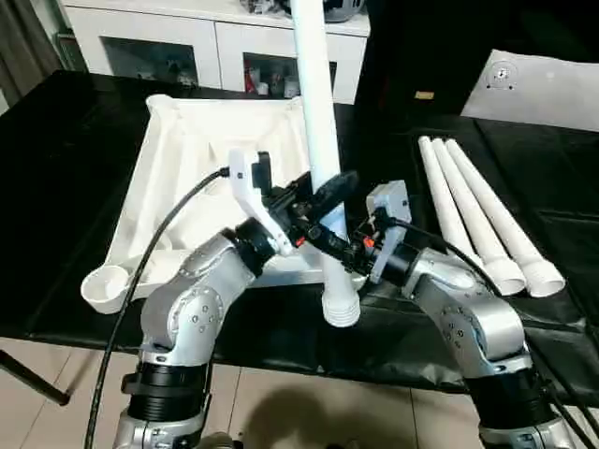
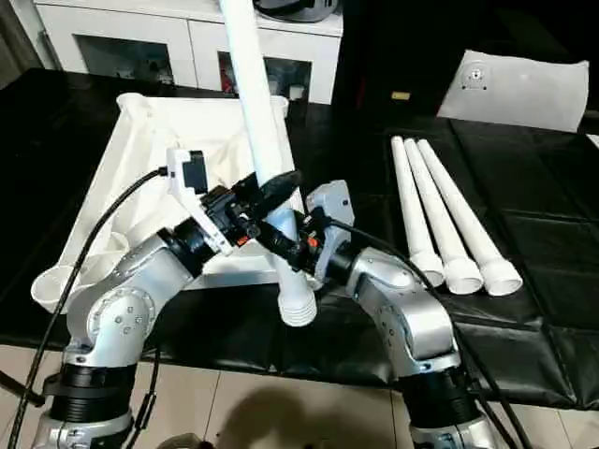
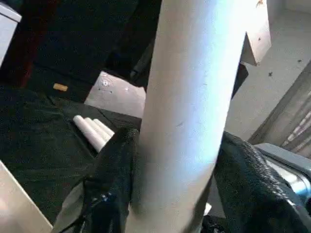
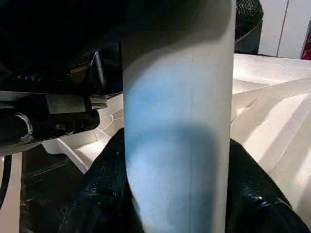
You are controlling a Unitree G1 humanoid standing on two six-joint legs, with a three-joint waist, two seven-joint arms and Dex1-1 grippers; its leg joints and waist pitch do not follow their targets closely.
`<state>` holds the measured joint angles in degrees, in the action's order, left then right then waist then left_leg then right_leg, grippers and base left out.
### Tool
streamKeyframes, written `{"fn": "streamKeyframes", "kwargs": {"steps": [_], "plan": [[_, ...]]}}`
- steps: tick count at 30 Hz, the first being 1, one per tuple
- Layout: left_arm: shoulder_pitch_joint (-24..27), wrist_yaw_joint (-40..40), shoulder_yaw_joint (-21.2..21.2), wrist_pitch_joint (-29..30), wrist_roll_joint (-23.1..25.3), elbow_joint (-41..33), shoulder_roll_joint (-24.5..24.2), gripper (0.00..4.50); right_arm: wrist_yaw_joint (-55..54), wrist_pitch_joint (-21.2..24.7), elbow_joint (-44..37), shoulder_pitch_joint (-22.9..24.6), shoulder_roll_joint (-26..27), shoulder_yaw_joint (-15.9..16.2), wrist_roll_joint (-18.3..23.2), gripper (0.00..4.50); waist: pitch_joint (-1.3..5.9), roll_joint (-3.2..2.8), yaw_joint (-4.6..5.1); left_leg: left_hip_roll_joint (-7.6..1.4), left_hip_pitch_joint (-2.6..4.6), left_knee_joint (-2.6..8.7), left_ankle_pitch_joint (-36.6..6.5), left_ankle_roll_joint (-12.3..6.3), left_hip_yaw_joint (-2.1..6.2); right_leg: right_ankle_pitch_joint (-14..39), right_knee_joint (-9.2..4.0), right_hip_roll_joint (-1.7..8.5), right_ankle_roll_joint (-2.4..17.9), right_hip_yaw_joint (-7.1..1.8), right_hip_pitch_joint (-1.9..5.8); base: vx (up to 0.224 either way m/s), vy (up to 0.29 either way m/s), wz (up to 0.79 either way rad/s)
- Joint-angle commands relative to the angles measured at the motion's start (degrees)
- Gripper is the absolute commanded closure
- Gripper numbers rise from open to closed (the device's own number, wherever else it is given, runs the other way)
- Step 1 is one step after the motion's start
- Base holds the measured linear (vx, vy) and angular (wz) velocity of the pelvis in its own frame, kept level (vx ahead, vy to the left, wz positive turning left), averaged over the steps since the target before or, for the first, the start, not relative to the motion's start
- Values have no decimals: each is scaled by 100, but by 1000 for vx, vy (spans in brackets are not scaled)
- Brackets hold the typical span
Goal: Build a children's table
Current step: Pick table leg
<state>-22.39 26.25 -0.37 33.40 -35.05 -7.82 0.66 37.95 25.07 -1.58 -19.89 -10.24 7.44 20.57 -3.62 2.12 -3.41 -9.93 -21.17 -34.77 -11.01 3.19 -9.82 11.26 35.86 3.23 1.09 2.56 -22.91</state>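
Both sets of jaws are clamped on one leg: the left gripper has a black finger pressed to each side of the tube, and the right gripper grips it just below, its fingers likewise against both sides. The leg stands nearly upright, tilted slightly, its ribbed wide end hanging low at the near edge of the worktop, its upper part running out of the top of the head views. The two silver forearms meet at the tube, the left from the left and the right from the right. Behind the grippers the tabletop lies underside up on the black-covered worktop, its rim raised and a round corner socket at its near left corner. To the right, well apart from the tabletop, three more legs lie side by side, touching, wide ends toward the robot. Farther back on the right lies a flat white sheet with a small mark. Beyond the worktop stand white cabinets with glass doors.
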Motion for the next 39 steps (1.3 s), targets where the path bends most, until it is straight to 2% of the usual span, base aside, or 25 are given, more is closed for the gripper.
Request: {"fn": "streamKeyframes", "kwargs": {"steps": [1, 6, 18, 21, 23, 28, 29, 31, 34, 36, 38, 39], "plan": [[-29, -26, -60, -39, 50, -19, 17, 225, -35, -64, 40, -119, -23, 10, -50, 275, 389, 27, -7, -271, 16, 380, -678, -126, 76, 920, -452, 414, 845, -278, 325, 0, 0, 0], [-46, -59, -11, -29, 16, 15, 29, 260, -33, -102, 67, -140, -29, 18, -89, 275, 385, 13, -4, -272, 18, 384, -703, -120, 78, 971, -456, 412, 845, -276, 323, 0, 0, 0], [-84, -92, 70, -53, -24, 101, 34, 270, -177, -149, 147, -209, -28, 42, -265, 275, 387, 15, -3, -273, 23, 381, -695, -122, 77, 939, -450, 416, 875, -278, 324, 0, 0, 0], [-141, -122, 132, -61, -32, 141, 41, 270, -119, -24, 119, -220, -21, -19, -127, 275, 387, 11, -5, -270, 25, 377, -695, -123, 74, 952, -455, 414, 863, -280, 320, 0, 0, 0], [-201, -129, 178, -82, -27, 185, 21, 270, -13, 80, 53, -217, -53, -61, 8, 219, 393, 28, -1, -269, 24, 377, -653, -140, 75, 855, -444, 406, 871, -279, 326, 0, 0, 0], [-425, -4, 350, -72, -103, 349, -156, 272, 385, 318, -153, -192, -320, -152, 303, 194, 391, 29, -18, -262, 21, 371, -633, -184, 74, 819, -438, 412, 884, -274, 342, 0, 0, 0], [-481, 74, 391, -37, -150, 394, -224, 273, 529, 405, -204, -185, -425, -172, 400, 161, 396, 22, -27, -257, 31, 366, -617, -200, 75, 826, -434, 409, 875, -275, 344, 0, 0, 0], [-579, 254, 464, 88, -286, 470, -352, 273, 789, 617, -262, -173, -656, -196, 555, 161, 404, 19, -29, -263, 30, 356, -545, -229, 72, 729, -425, 410, 911, -275, 344, 0, 0, 0], [-661, 545, 499, 316, -510, 501, -507, 275, 1074, 788, -257, -156, -963, -184, 607, 118, 411, 18, -28, -238, 23, 343, -471, -253, 70, 640, -402, 397, 971, -265, 355, 0, 0, 0], [-710, 852, 496, 562, -788, 459, -622, 275, 1292, 915, -200, -172, -1201, -150, 596, 118, 403, 10, -40, -259, 29, 343, -466, -270, 62, 652, -406, 409, 1071, -270, 341, 0, 0, 0], [-720, 930, 489, 620, -861, 439, -643, 275, 1358, 962, -192, -175, -1264, -139, 618, 116, 410, 19, -39, -251, 30, 338, -496, -271, 61, 704, -411, 411, 1086, -267, 352, 0, 0, 0], [-727, 1150, 445, 766, -1067, 353, -697, 275, 1526, 938, -188, -166, -1375, -90, 643, 116, 407, 19, -42, -263, 31, 338, -519, -273, 62, 728, -415, 418, 1097, -269, 345, 0, 0, 0]]}}
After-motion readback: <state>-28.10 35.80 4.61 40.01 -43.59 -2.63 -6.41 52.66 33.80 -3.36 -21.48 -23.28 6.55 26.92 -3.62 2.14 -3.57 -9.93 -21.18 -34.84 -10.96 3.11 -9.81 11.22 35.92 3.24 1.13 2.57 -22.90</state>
